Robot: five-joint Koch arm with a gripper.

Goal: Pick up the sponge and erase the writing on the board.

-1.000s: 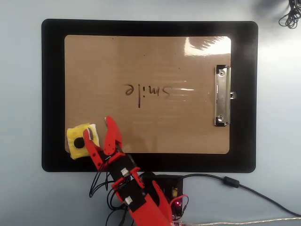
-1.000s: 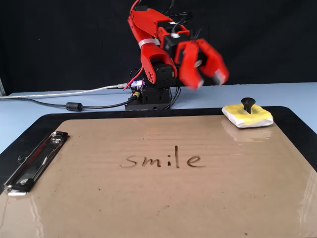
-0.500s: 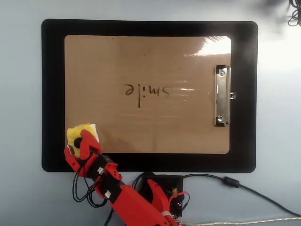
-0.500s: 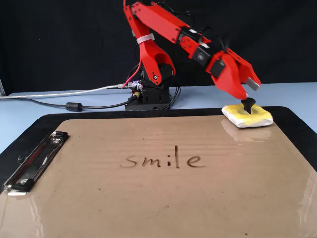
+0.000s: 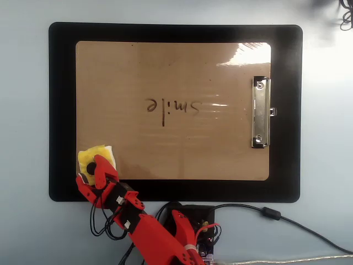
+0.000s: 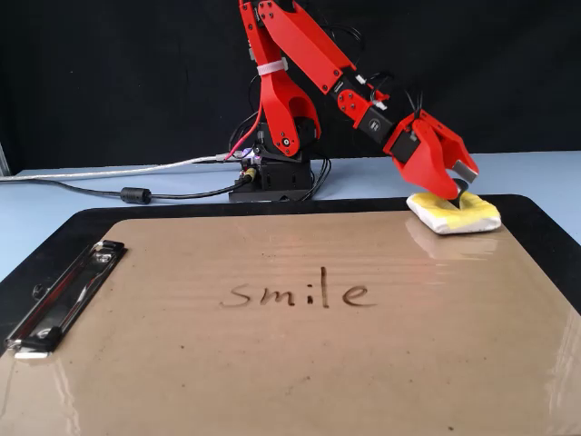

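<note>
The yellow sponge (image 5: pixel 95 155) (image 6: pixel 472 216) lies on the board's corner, lower left in the overhead view and far right in the fixed view. My red gripper (image 5: pixel 90 170) (image 6: pixel 458 189) is down on it, with a jaw on either side of the sponge's black knob; it looks open, and the knob is plainly visible in the overhead view. The tan board (image 5: pixel 165 66) (image 6: pixel 272 372) carries the dark writing "smile" (image 5: pixel 172 109) (image 6: pixel 298 293) at its middle, well away from the gripper.
A silver clip (image 5: pixel 260 112) (image 6: pixel 59 300) sits at the board's far side from the sponge. The board rests on a black mat (image 5: pixel 60 110) (image 6: pixel 536 227). The arm's base (image 6: pixel 272 182) and cables (image 5: pixel 276 215) (image 6: pixel 136 193) lie behind the mat.
The gripper swung from above the board's edge over to the sponge, narrowed, and dropped down around the knob. Sponge and writing have not moved.
</note>
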